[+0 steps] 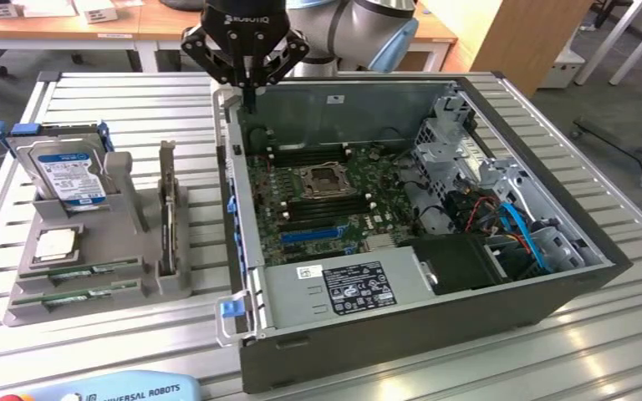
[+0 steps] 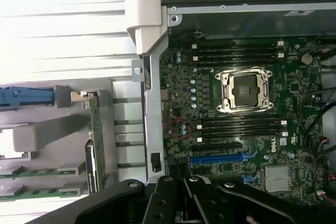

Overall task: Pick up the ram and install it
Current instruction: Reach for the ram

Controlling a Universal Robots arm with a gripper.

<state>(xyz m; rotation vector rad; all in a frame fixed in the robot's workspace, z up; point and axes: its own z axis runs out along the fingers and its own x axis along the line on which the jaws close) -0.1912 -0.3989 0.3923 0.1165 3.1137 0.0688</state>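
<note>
Slatted metal table (image 1: pixel 109 100): by its near edge, on the exterior view's left, two green ram sticks (image 1: pixel 81 271) sit slotted in a grey holder (image 1: pixel 131 302). Just beside stands an open computer case (image 1: pixel 410 334). Above the case's far corner hangs the gripper (image 1: pixel 247 90), fingers pressed together, empty.

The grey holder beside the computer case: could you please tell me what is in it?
The holder holds a hard drive, a processor chip, two ram sticks and an upright expansion card. The card's lower edge is hidden in its slot.
</note>
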